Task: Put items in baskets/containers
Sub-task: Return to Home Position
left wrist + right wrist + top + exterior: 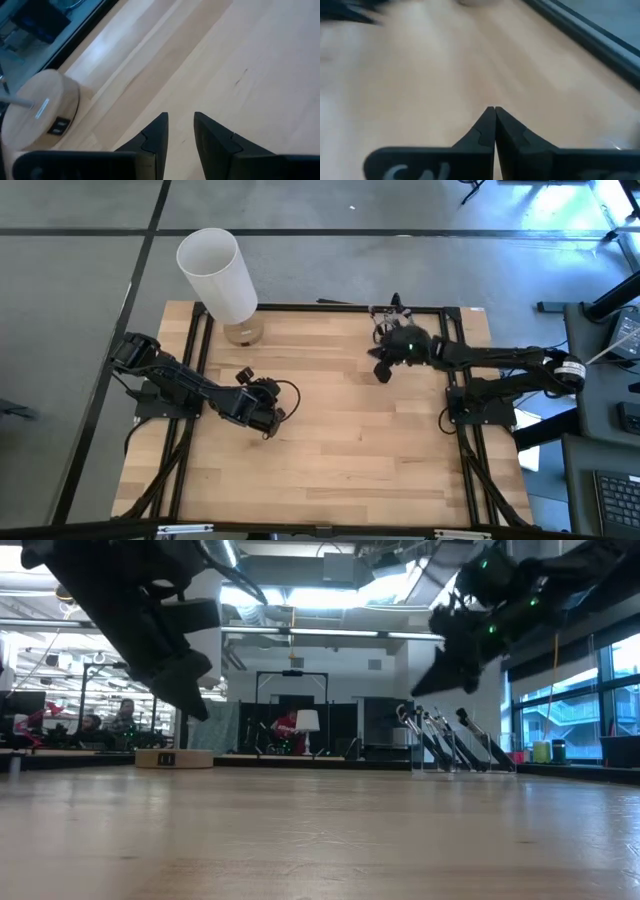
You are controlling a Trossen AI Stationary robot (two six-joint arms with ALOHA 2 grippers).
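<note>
Wedge-tipped left end effector (180, 116) gapes slightly, right end effector (494, 108) closed, over wooden table (340, 450)

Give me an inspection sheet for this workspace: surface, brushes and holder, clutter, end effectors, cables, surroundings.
Surface: wooden tabletop, bare across the middle and front.
Job's things: brushes lean in the clear holder at the far edge, right of centre; none seen loose.
Clutter: tall white cylinder above a round wooden base, far left corner.
End effectors: left end effector open, empty, over the left-centre; right end effector shut, empty, raised near the holder.
Cables: black loop at the left wrist.
Surroundings: seated people in the room behind; keyboard off the table's right side.
</note>
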